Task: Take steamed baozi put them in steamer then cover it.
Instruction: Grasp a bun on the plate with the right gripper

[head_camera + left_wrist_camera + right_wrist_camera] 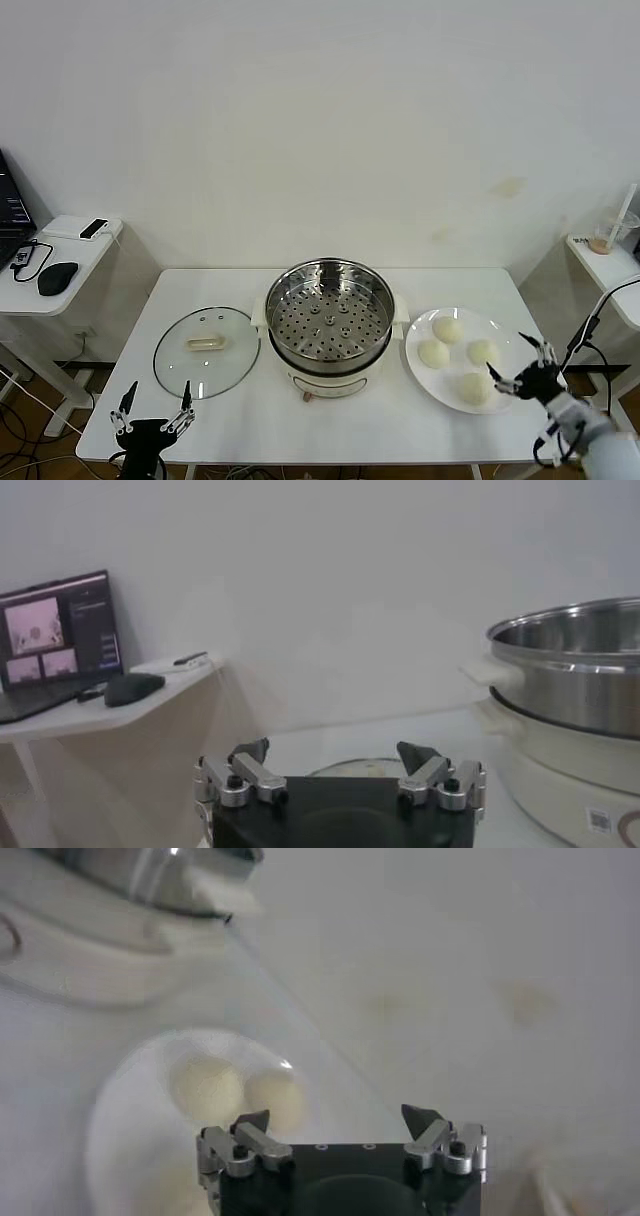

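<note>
Desk with a mouse stands far off to the left gripper's outer side, well apart from the work. That gripper hangs at the table's front left corner, fingers spread wide and holding nothing. Just beyond it and slightly inward lies the cover, flat on the table, handle up. In the left wrist view the gripper points toward the wall, the cover's rim just past its fingertips and the steamer off to its inner side; the laptop on the desk shows beyond its outer side.

Midway between the two grippers sits the steamer — lid off, perforated tray bare, touching nothing but the table.

On the steamer's far side from the cover rests a plate with four baozi. The right gripper hovers at the plate's outer edge, fingers wide open and empty, its tips just beside the nearest front bun; whether it touches the rim is hard to tell. From the right wrist the gripper looks over the plate — two baozi lie just ahead of its fingers, the steamer's base beyond them.
</note>
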Robot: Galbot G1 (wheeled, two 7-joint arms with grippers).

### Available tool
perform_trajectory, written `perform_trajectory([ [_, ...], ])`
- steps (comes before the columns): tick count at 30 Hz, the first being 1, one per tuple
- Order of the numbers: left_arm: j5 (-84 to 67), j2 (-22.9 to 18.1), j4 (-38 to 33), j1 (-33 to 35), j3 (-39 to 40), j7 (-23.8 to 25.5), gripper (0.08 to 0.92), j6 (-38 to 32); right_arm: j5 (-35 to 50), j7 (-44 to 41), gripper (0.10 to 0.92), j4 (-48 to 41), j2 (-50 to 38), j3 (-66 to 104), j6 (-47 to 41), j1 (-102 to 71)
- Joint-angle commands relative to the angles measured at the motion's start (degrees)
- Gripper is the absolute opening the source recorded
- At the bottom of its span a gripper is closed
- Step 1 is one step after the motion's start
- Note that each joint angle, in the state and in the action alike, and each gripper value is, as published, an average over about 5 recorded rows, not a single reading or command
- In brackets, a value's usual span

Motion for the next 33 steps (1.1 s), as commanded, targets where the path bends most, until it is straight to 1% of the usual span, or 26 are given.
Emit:
perform_trajectory([
  [1,1.2,-0.5,0.2,-0.7,-0.6,0.6,0.823,-0.1,-5.2,-11.6,0.823,-12.5,-14.2,-17.7,-0.5,23.7],
  [7,2.3,-0.5,0.8,-1.2,-1.5,1.0,0.823,-0.5,-2.8,-17.5,0.823,-25.1,-14.5,-42.9,4.5,49.0],
  [10,2.3,-0.7,0.7,-1.3,-1.8,1.0,0.823,-0.5,-1.9,-21.9,0.823,-29.2,-12.8,-52.8,6.9,58.0],
  [14,2.4,-0.9,0.5,-1.3,-2.2,1.1,0.823,-0.5,-1.7,-27.2,0.823,-33.6,-9.9,-61.0,9.2,65.0],
  [17,2.7,-1.0,0.3,-1.3,-2.8,1.3,0.823,-0.6,-1.3,-29.8,0.823,-36.6,-7.1,-64.8,10.1,68.3],
  [21,3.2,-1.2,0.3,-1.4,-3.4,1.3,0.823,-0.8,-1.1,-31.2,0.823,-40.7,-2.9,-68.4,10.3,70.6],
  [26,3.9,-1.0,0.3,-1.3,-3.8,1.7,0.823,-1.2,-1.8,-31.3,0.823,-44.4,1.7,-70.9,10.3,71.1],
  [33,3.9,-0.5,0.6,-1.0,-4.3,2.0,0.823,-1.5,-3.2,-30.5,0.823,-47.4,5.0,-71.4,10.3,69.6],
])
